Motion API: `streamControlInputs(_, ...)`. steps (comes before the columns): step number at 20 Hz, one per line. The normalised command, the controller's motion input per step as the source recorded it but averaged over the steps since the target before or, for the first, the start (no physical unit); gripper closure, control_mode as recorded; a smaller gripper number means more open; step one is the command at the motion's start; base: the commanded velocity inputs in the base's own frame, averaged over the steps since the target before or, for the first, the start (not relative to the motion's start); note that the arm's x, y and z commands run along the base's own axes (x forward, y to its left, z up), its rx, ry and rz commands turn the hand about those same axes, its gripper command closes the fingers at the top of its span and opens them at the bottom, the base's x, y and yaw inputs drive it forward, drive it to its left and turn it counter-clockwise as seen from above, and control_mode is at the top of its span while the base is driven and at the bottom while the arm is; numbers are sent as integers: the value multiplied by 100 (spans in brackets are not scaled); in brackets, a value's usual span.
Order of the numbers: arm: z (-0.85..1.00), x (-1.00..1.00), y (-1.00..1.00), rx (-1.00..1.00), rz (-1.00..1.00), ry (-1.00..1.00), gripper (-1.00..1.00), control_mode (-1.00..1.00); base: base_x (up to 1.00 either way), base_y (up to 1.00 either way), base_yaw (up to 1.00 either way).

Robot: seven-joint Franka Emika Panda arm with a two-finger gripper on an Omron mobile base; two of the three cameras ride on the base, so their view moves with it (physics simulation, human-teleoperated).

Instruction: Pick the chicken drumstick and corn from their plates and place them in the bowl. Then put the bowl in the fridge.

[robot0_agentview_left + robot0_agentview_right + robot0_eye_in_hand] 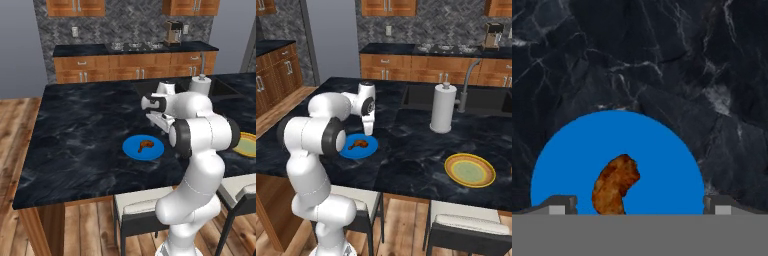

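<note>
Hovering spread apart above the blue plate (662,150), the pincer (637,207) lines up on the chicken drumstick (614,185); next it needs lowering toward six o'clock to straddle it.

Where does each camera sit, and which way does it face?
Left base view: behind the arm's left, facing the island; arm lower right.
Right base view: behind its right; arm lower left, yellow-rimmed plate to the right.
Hand view: looks down past the open gripper.
All share the drumstick on the blue plate.
</note>
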Motion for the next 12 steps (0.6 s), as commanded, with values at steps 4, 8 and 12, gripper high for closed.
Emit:
streamControlInputs(4,-24,34,28,6,-38,0,-100,-100,0,0,0)
streamControlInputs(8,-24,13,10,14,-10,6,-100,-100,0,0,0)
streamControlInputs(12,-28,5,6,15,3,8,-100,-100,0,0,0)
